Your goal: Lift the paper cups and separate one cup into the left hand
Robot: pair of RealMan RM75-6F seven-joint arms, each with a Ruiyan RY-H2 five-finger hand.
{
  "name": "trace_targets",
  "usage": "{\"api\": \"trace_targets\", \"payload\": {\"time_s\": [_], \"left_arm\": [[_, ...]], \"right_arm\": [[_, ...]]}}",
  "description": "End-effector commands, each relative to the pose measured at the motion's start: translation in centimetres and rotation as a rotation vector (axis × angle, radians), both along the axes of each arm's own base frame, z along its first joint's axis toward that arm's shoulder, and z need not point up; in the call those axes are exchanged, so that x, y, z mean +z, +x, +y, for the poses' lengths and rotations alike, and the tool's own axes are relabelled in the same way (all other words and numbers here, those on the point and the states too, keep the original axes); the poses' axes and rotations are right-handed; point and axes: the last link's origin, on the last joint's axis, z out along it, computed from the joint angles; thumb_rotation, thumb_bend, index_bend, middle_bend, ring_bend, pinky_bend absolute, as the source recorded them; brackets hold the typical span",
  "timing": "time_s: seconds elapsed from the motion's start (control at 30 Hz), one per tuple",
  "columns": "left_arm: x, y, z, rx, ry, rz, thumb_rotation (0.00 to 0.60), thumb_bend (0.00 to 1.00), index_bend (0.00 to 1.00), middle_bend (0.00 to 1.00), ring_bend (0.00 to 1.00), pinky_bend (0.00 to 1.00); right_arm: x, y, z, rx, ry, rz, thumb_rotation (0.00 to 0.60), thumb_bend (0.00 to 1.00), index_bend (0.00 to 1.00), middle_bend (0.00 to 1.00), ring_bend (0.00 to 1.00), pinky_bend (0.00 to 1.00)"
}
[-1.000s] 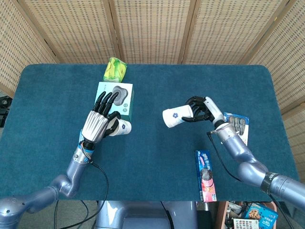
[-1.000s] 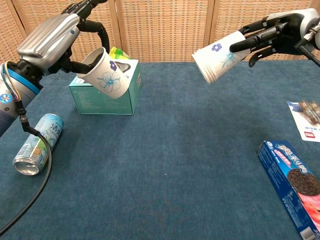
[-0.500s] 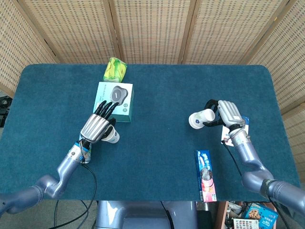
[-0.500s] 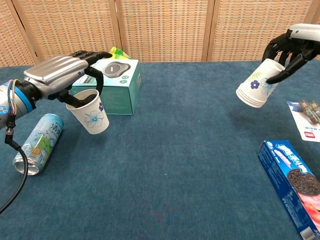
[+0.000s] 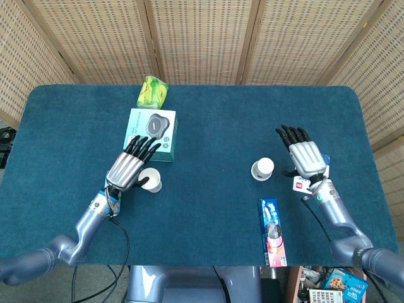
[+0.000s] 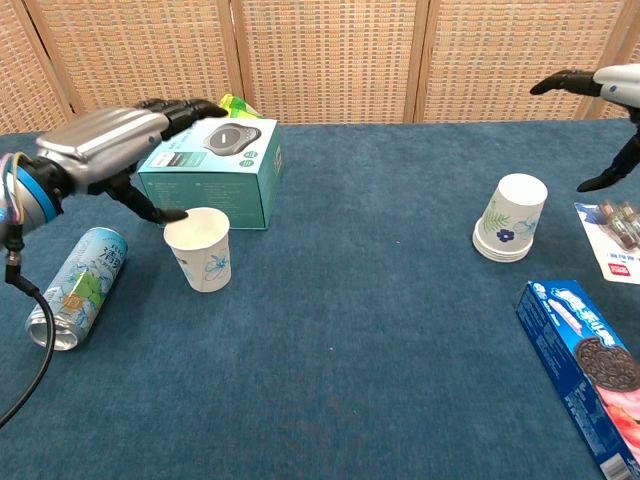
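A single white paper cup (image 5: 150, 179) (image 6: 201, 249) with a blue flower print stands upright, mouth up, on the blue table. My left hand (image 5: 129, 165) (image 6: 110, 140) hovers just above and left of it, fingers spread, holding nothing. The remaining stack of paper cups (image 5: 262, 169) (image 6: 511, 218) stands mouth down on the right side of the table. My right hand (image 5: 303, 153) (image 6: 610, 90) is raised to the right of the stack, fingers spread, apart from it.
A teal box (image 5: 153, 134) (image 6: 213, 172) sits behind the single cup, with a green packet (image 5: 153, 92) beyond it. A drink can (image 6: 74, 287) lies at the left. A blue cookie box (image 5: 273, 231) (image 6: 592, 367) and a white packet (image 6: 613, 235) lie at the right.
Both hands lowered their cups onto the table and let go. The left hand's fingers opened off the single cup; the right hand released the stack and moved away to the right.
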Motion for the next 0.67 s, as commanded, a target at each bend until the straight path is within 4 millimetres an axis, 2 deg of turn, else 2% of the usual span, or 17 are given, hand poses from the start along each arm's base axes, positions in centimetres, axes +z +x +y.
{"api": "trace_targets", "payload": {"time_s": [0.03, 0.17, 0.2, 0.3, 0.47, 0.57, 0.67], "left_arm": [[5.2, -1.2, -1.4, 0.042, 0.112, -0.099, 0.6, 0.24, 0.0, 0.0, 0.0, 0.0], [8.7, -3.9, -3.8, 0.129, 0.181, -0.137, 0.6, 0.24, 0.0, 0.0, 0.0, 0.0], [9.9, -5.1, -4.9, 0.168, 0.211, -0.136, 0.6, 0.24, 0.0, 0.0, 0.0, 0.0], [11.8, -7.1, -6.9, 0.231, 0.248, -0.132, 0.6, 0.23, 0.0, 0.0, 0.0, 0.0], [14.8, -10.0, -10.5, 0.375, 0.28, -0.146, 0.6, 0.19, 0.0, 0.0, 0.0, 0.0], [16.1, -11.2, -12.8, 0.449, 0.281, -0.149, 0.6, 0.19, 0.0, 0.0, 0.0, 0.0], [16.8, -11.9, -14.2, 0.494, 0.276, -0.16, 0.6, 0.19, 0.0, 0.0, 0.0, 0.0]], "right_arm": [[3.0, -1.2, 3.8, 0.035, -0.059, 0.016, 0.6, 0.0, 0.0, 0.0, 0.04, 0.04], [5.1, -4.2, 7.1, 0.026, -0.126, 0.033, 0.6, 0.0, 0.0, 0.0, 0.03, 0.0], [5.7, -5.4, 8.1, 0.019, -0.156, 0.049, 0.6, 0.0, 0.0, 0.0, 0.03, 0.0], [6.5, -7.0, 9.9, 0.015, -0.202, 0.059, 0.6, 0.0, 0.0, 0.0, 0.02, 0.0], [7.2, -8.8, 13.0, 0.012, -0.281, 0.069, 0.6, 0.0, 0.0, 0.0, 0.0, 0.0], [7.2, -9.2, 14.8, 0.021, -0.321, 0.074, 0.6, 0.0, 0.0, 0.0, 0.0, 0.0], [7.2, -9.2, 16.3, 0.037, -0.356, 0.079, 0.6, 0.0, 0.0, 0.0, 0.0, 0.0]]}}
